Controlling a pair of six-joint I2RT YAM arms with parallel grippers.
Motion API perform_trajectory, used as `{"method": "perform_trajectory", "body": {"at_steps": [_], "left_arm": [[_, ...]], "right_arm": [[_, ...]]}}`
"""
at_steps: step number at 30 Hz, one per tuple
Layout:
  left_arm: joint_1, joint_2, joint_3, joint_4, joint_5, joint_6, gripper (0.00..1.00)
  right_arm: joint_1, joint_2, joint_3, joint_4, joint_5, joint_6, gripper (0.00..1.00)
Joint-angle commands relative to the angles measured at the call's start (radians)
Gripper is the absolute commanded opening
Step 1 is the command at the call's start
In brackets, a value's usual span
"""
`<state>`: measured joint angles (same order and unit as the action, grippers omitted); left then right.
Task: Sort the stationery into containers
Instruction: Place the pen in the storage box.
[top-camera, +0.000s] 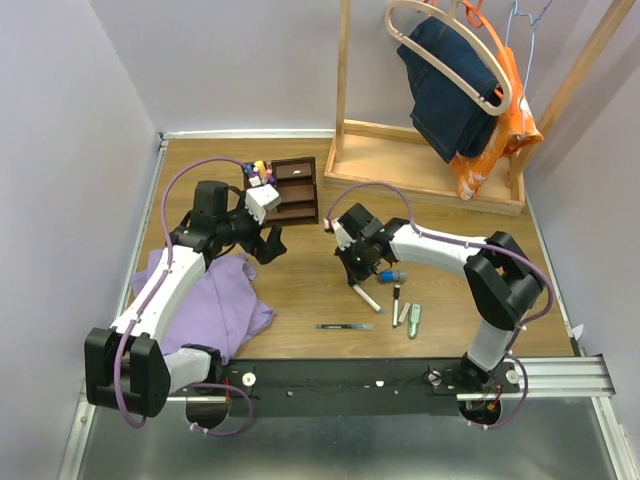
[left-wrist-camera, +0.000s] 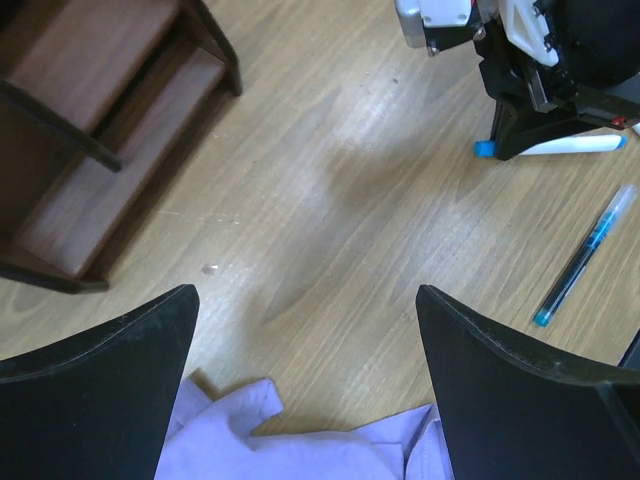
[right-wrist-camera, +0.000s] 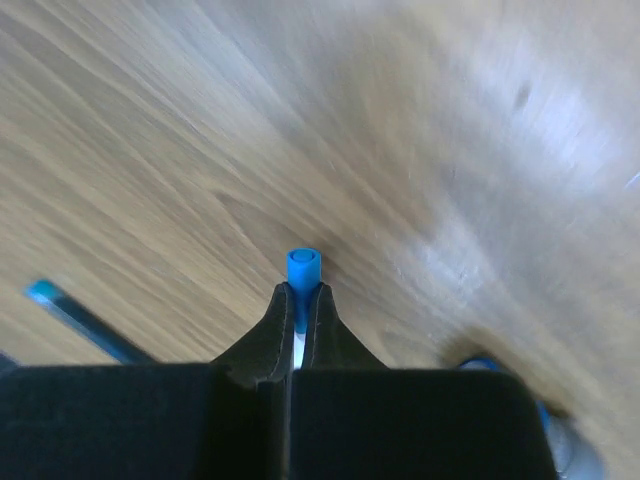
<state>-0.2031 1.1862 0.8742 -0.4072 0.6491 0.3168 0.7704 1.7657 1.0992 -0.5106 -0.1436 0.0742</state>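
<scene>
While the left gripper (top-camera: 262, 241) hangs with its jaws wide apart between the purple cloth (top-camera: 215, 300) and the dark organiser (top-camera: 297, 190), the right gripper (right-wrist-camera: 300, 298) is pinched tight on a white pen (left-wrist-camera: 560, 146) just behind its blue cap (right-wrist-camera: 303, 268), the pen low at the table (top-camera: 300, 290) near the loose pens (top-camera: 398, 305). Held so near one end, the long barrel may swing or slip on the lift, and the carry to the organiser passes close by the left gripper
</scene>
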Motion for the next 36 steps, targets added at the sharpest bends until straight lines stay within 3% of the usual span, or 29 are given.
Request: {"method": "perform_trajectory", "body": {"at_steps": [1,4,8,13,17,23,29,36], "left_arm": [[0.091,-0.017,0.083,-0.027,0.064,-0.005,0.99],[0.177,-0.022,0.121,0.021,0.066,-0.092,0.99],[0.37,0.016,0.152,0.07,0.046,-0.229,0.99],[0.511,0.061,0.174,0.111,0.047,-0.364,0.99],[0.539,0.069,0.174,0.134,0.058,-0.375,0.99],[0.531,0.078,0.141,0.151,0.057,-0.384,0.99],[0.504,0.088,0.138,0.111,0.07,-0.342,0.99],[0.492,0.105,0.203,0.048,0.057,-0.321,0.99]], "right_arm": [[-0.006,0.027,0.277,-0.034,-0.048,-0.097,0.0],[-0.055,0.102,0.466,-0.036,-0.088,-0.149,0.01],[-0.108,0.208,0.705,0.03,-0.149,-0.18,0.01],[-0.112,0.247,0.791,0.283,-0.249,-0.194,0.0],[-0.109,0.219,0.694,0.756,-0.303,-0.111,0.01],[-0.076,0.293,0.666,1.189,-0.249,-0.048,0.01],[-0.036,0.415,0.717,1.434,-0.255,-0.016,0.01],[-0.022,0.555,0.766,1.558,-0.281,0.013,0.01]]}}
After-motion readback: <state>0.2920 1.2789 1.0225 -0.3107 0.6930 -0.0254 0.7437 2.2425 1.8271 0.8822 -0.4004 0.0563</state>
